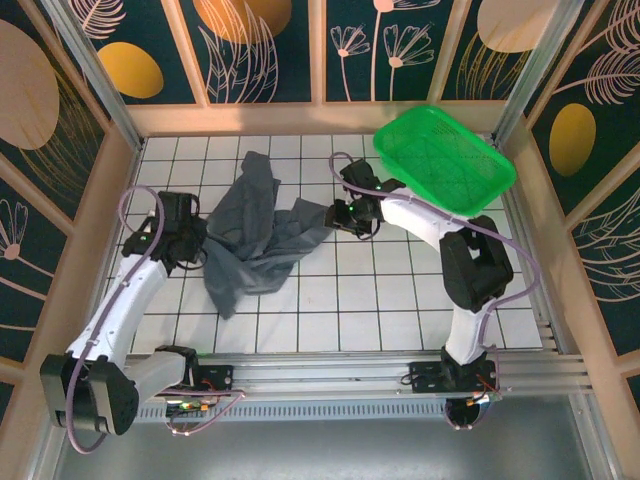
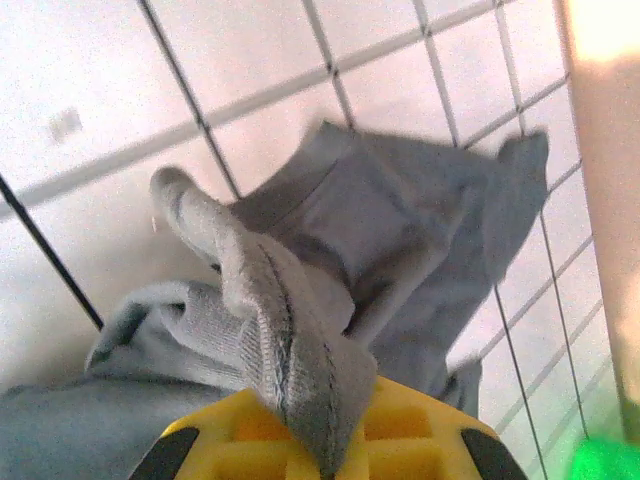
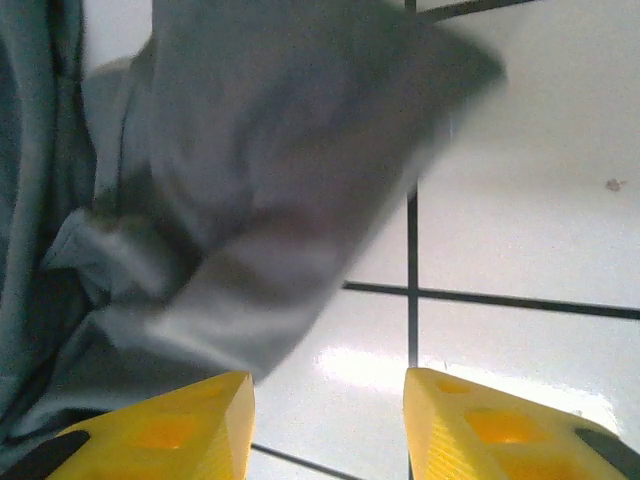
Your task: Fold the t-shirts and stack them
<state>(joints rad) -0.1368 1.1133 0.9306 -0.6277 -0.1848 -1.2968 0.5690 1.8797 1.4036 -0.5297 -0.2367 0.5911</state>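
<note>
Left gripper (image 2: pixel 318 435) pinching t-shirt (image 2: pixel 400 220), right gripper (image 3: pixel 330 405) parted beside it

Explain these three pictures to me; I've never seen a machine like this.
These are two white robot arms bolted at the table's near edge, each ending in a two-finger gripper. The wide picture looks down from above; the other two come from cameras on the wrists, where the yellow shapes are that arm's own fingers. On the tiled table lies a crumpled grey t-shirt, with a green basket at the far right corner. The left gripper is shut on a fold of the shirt. The right gripper is open at the shirt's other edge, gripping nothing.
</note>
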